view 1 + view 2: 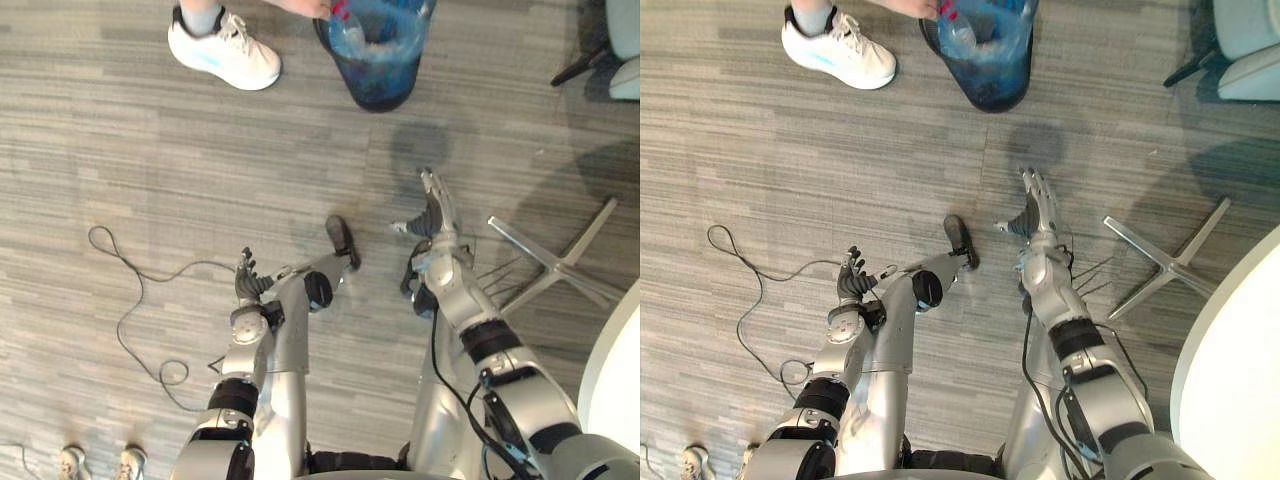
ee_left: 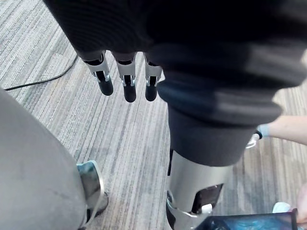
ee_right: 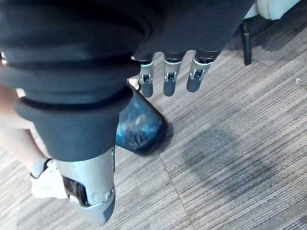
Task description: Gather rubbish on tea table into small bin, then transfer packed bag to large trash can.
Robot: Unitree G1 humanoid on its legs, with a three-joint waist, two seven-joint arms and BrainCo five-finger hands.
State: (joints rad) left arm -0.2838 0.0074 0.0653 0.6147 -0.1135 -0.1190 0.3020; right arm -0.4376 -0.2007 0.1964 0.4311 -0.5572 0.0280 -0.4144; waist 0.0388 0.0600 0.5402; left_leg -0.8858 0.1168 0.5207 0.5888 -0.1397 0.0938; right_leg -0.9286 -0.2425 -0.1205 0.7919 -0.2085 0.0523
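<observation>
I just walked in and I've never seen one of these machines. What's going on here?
The robot is not handling anything right now. Its left robot hand and right robot hand both hang empty over the carpeted floor, fingers relaxed. Ahead of it stands a bin lined with a blue bag. A person's hand is at the bin's rim, with that person's white shoe beside it. A metal table base stands on the floor to the robot's right.
</observation>
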